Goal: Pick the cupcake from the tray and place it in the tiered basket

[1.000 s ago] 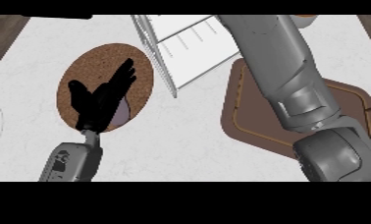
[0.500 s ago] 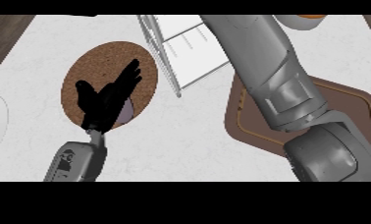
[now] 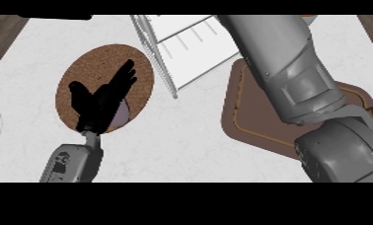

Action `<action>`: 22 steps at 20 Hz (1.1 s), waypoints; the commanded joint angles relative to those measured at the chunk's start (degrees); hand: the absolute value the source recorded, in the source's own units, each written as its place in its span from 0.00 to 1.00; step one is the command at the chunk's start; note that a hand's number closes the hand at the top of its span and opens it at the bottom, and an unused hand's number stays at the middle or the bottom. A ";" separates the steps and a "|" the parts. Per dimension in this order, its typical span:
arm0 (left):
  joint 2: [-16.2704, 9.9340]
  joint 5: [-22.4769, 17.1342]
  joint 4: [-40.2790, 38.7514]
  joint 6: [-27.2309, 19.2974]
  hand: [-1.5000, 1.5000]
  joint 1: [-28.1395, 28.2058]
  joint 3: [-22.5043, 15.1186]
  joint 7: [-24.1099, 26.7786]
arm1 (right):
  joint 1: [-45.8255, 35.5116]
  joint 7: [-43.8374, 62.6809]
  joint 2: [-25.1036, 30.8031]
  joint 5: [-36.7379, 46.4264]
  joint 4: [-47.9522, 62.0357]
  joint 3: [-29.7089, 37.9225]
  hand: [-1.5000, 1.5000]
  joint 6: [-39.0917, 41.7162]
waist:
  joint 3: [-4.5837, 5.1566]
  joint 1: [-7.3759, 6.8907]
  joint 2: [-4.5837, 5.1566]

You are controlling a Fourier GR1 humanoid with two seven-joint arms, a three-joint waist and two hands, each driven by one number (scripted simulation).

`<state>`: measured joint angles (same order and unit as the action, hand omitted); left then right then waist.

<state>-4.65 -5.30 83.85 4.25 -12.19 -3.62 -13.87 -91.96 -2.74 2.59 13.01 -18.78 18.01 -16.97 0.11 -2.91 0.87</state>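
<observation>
My left hand hovers open over a round brown cork mat at the left, fingers straight and pointing up-right. A small purplish-grey object peeks out from under that hand on the mat. The white wire tiered basket stands at the top centre. The brown tray lies at the right, mostly covered by my right forearm, which stretches up past the basket. My right hand is out of sight beyond the top edge. No cupcake shows in the head view.
The counter top is pale marble. A dark wooden strip runs along the far left edge. A sliver of an orange thing shows at the top right.
My right forearm has swung a little back to the right, away from the basket. My left hand has stayed in place over the mat.
</observation>
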 commanded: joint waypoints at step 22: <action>-1.63 -1.17 3.58 0.70 0.50 2.37 2.09 -2.58 | 20.53 -8.20 44.19 -5.01 0.32 3.54 0.00 51.62 | -0.15 1.99 -0.53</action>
<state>-5.04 -5.69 86.47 3.93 -10.28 -2.38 -15.40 -73.33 -9.97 41.68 9.36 -18.87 20.27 28.62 -0.06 -0.62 0.39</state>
